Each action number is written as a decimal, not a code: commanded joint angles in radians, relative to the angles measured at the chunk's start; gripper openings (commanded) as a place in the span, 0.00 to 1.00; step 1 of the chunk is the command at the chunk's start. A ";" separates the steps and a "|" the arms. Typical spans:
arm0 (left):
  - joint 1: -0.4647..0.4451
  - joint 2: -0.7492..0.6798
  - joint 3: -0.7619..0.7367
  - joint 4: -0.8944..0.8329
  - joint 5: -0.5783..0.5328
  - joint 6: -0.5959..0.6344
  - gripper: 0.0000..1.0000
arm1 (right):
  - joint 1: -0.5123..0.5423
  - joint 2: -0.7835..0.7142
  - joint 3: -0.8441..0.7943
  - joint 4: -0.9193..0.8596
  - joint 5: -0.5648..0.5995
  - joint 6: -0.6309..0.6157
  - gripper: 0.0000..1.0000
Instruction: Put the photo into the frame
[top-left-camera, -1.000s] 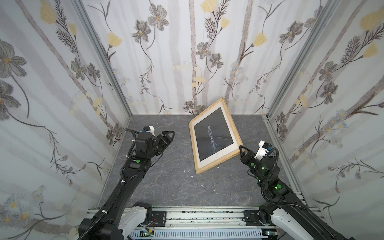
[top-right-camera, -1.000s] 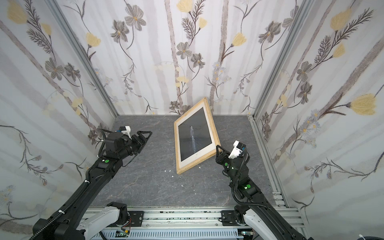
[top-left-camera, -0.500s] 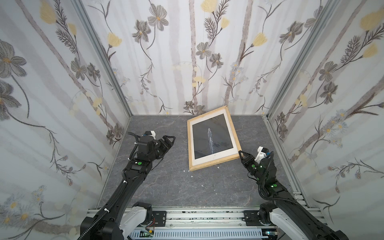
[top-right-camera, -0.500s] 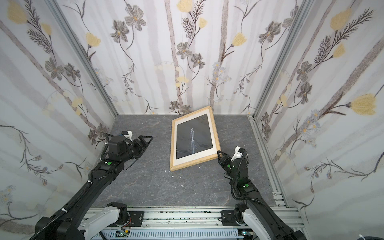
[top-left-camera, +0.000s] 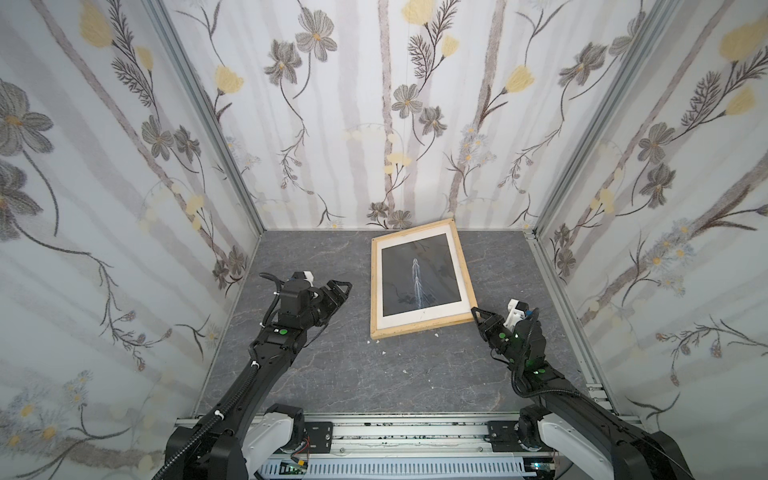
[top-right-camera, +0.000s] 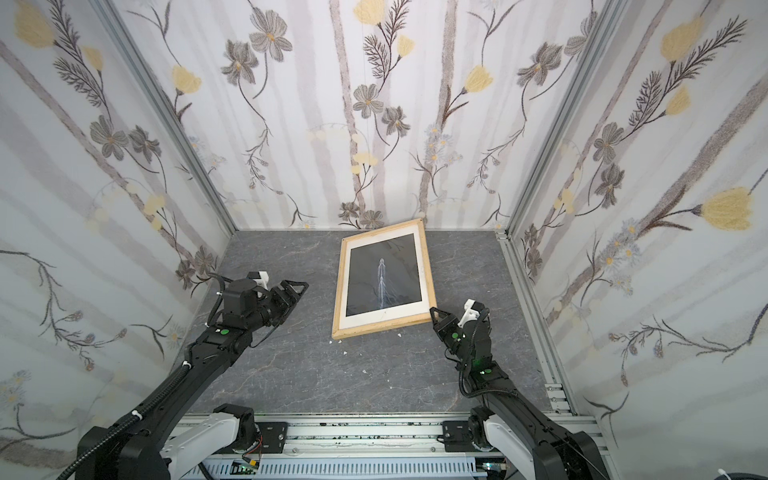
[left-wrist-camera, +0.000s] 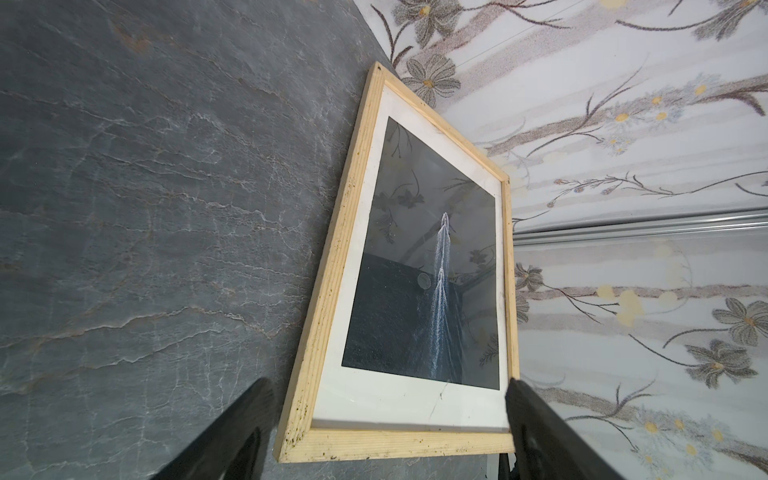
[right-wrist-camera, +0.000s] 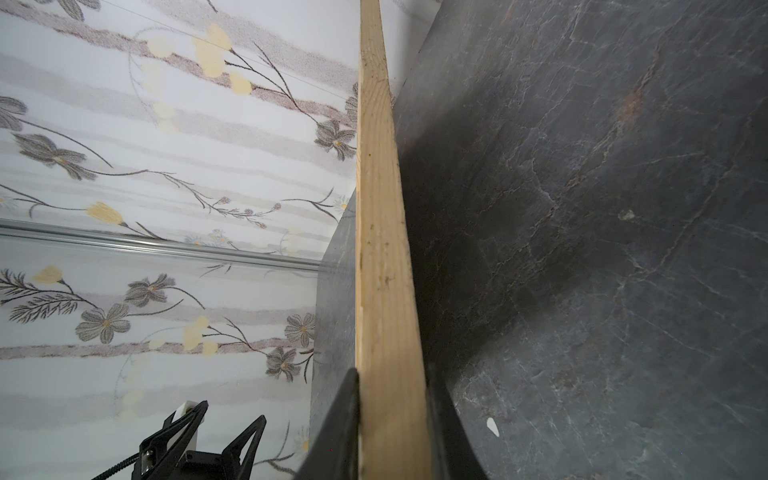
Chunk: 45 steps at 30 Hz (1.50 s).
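Note:
The frame (top-left-camera: 375, 286) (top-right-camera: 339, 286) of light wood stands right of the table's middle, its far corner near the back wall. Inside it, behind a white mat (top-left-camera: 415, 319), sits the photo (top-left-camera: 419, 278) (top-right-camera: 384, 278), dark with a white streak. My right gripper (top-left-camera: 477, 312) (top-right-camera: 434, 312) is shut on the frame's near right corner; the right wrist view shows both fingers (right-wrist-camera: 345, 415) pressed on the wooden edge (right-wrist-camera: 382, 249), which is held off the table with a shadow under it. My left gripper (top-left-camera: 343, 289) (left-wrist-camera: 387, 386) hangs open left of the frame (left-wrist-camera: 390, 451), touching nothing.
Small white chips (top-left-camera: 384, 353) lie on the grey stone-look table (top-left-camera: 316, 374) in front of the frame. Floral walls close in the back and both sides. A metal rail (top-left-camera: 415, 432) runs along the front edge.
The frame has come down from a steep tilt and turned its near end to the left. My right gripper moved lower and nearer with it. The left gripper drifted slightly down, still open.

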 joint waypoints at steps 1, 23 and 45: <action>0.000 0.005 -0.008 0.047 -0.002 0.001 0.87 | 0.001 0.045 0.008 0.065 -0.076 -0.007 0.00; 0.001 0.057 -0.019 0.075 -0.013 0.008 0.87 | 0.008 0.250 -0.018 0.216 -0.259 -0.033 0.00; 0.002 0.076 -0.026 0.073 -0.025 0.022 0.88 | 0.087 0.499 -0.015 0.413 -0.395 -0.030 0.00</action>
